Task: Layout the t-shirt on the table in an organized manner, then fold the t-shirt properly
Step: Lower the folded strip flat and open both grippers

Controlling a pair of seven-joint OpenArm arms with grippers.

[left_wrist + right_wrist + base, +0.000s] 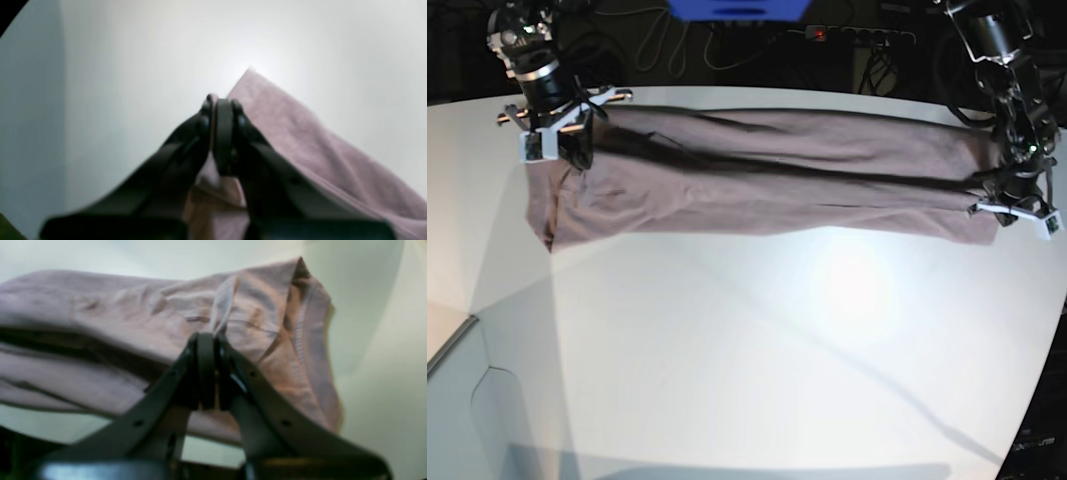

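1. A bright glare patch sits on the smooth white tabletop (pixel 847 285) in the base view, with long faint shadows running across it toward the near edge.
2. Background beyond the table is dark.
3. Both wrist views are soft and blurred; the near black gripper parts are out of focus.
4. The left wrist view shows a dark vignetted corner at upper left and a washed-out highlight above the mauve-grey cotton t-shirt (pixel 300 140).

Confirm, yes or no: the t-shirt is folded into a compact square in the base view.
No. The t-shirt hangs stretched in a long band between the right claw and left claw.
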